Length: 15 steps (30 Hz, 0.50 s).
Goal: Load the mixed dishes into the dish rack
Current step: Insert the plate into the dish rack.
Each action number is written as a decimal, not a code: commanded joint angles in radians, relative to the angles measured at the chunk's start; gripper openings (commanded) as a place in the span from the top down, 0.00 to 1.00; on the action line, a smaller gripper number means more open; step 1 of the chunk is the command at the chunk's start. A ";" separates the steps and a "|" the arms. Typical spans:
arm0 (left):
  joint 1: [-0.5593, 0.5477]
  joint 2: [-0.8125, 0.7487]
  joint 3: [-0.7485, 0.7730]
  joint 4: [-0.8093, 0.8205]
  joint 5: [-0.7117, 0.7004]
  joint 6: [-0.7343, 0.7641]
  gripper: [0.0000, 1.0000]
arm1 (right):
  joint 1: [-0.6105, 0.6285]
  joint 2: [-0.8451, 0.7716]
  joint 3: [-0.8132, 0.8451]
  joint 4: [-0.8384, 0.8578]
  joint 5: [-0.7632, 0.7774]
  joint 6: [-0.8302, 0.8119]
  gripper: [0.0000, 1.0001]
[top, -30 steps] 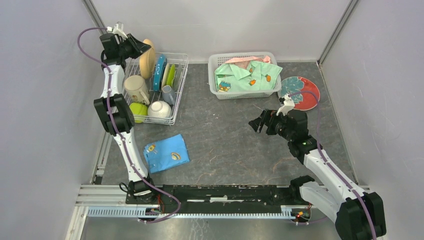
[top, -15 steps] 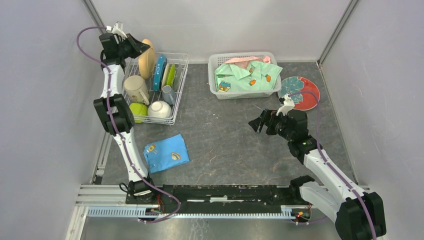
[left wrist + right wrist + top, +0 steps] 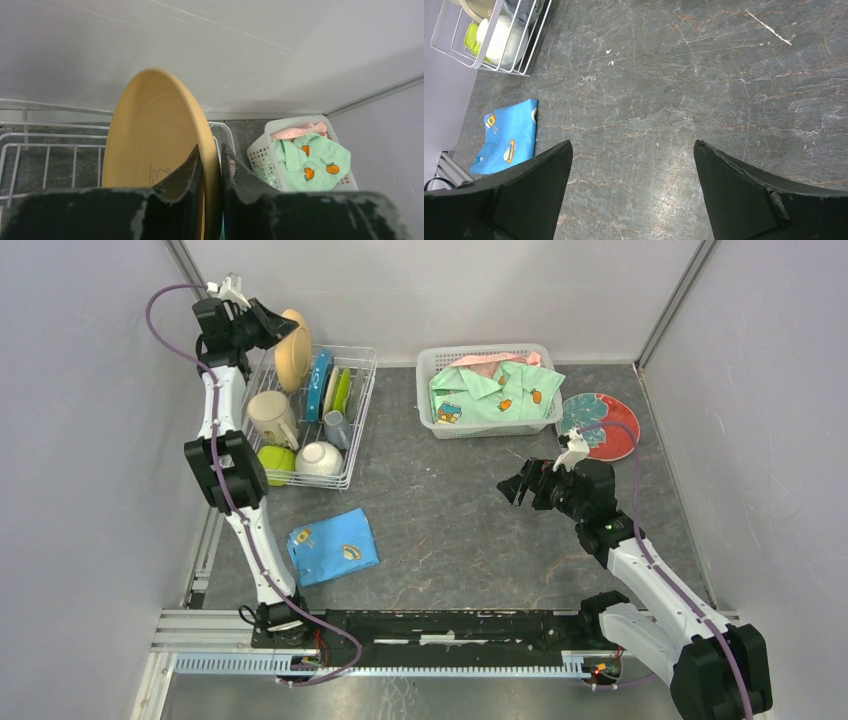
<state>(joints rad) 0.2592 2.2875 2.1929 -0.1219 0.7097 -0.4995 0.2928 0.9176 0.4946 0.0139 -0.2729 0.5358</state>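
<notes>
One cream plate [image 3: 150,135] (on edge, parallel to seemingly two racked plates [image 3: 322,380] in the one dish rack [image 3: 362,390]) is pinched by the left gripper [image 3: 210,150]; right gripper [image 3: 633,150] spread.

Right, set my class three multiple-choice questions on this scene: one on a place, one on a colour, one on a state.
1. Where is the red plate? A) in the rack B) on the table, right of the white basket C) on the blue cloth
2. What colour is the plate in the left jaws? A) cream B) blue C) lime green
3. How do the right jaws stand? A) shut on a cup B) open, empty C) shut on cloth

1 B: the top view shows it beside the basket.
2 A: the left wrist view shows a cream plate between the jaws.
3 B: the right wrist view shows them wide apart, nothing between.
</notes>
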 commanded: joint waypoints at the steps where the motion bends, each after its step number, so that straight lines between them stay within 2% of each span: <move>1: -0.023 -0.121 0.029 0.043 0.045 -0.022 0.98 | 0.003 -0.015 0.051 0.022 -0.005 0.013 0.02; 8: -0.024 -0.145 0.018 -0.019 0.046 -0.036 0.98 | 0.003 -0.007 0.076 0.010 0.006 0.017 0.02; 15: -0.023 -0.177 -0.097 -0.015 0.038 -0.004 0.98 | 0.004 -0.007 0.087 0.000 0.010 0.016 0.02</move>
<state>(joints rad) 0.2337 2.1750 2.1368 -0.1509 0.7353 -0.5007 0.2928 0.9176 0.5350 0.0025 -0.2710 0.5453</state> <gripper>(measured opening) 0.225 0.979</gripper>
